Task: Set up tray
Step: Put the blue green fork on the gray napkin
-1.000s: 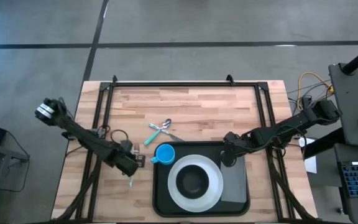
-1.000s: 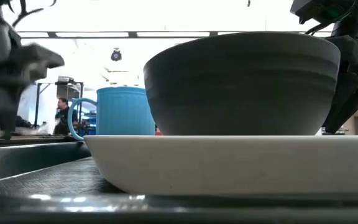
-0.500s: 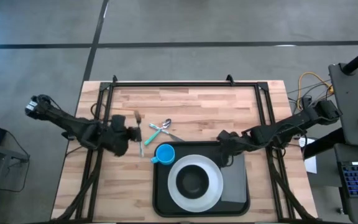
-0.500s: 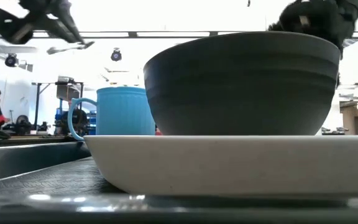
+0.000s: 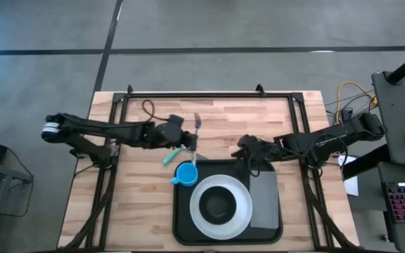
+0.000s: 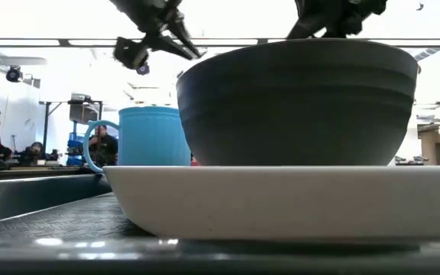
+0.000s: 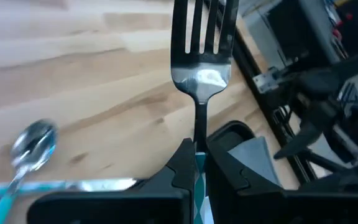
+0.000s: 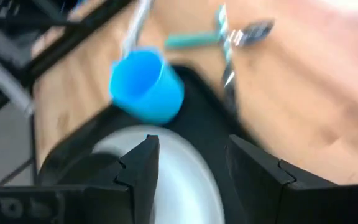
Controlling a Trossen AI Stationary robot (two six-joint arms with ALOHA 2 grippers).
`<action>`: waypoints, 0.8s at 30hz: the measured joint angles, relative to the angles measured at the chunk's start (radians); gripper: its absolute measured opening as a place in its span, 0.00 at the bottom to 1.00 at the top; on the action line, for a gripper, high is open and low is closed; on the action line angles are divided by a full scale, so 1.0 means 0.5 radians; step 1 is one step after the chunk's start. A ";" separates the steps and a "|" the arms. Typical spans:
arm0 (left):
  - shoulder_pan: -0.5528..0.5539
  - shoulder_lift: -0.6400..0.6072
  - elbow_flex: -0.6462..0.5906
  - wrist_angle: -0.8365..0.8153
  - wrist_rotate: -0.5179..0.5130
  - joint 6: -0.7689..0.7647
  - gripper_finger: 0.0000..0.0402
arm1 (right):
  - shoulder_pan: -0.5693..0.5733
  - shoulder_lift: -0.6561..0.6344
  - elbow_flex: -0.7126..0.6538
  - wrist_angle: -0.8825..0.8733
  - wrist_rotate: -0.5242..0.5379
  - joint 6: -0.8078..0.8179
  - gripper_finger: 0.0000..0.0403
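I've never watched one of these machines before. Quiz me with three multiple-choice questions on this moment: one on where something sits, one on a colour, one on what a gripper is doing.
1. Where is the dark grey bowl?
A. On the bare wood
B. On the white round plate inside the large black rectangular tray
C. Inside the mug

2. What colour is the mug at the tray's corner?
A. Red
B. Yellow
C. Blue

3. What is the left gripper doing?
A. Pinching a metal fork by its handle
B. Resting open on the plate
C. Holding the mug

Answers: 1 B, the dark grey bowl sits on the white round plate within the black tray. 2 C, the mug is blue. 3 A, the left gripper is shut on the fork, tines pointing away.
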 joint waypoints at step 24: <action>0.064 0.614 0.836 0.009 0.231 0.615 0.01 | -0.056 0.000 0.082 0.387 0.499 -0.052 0.62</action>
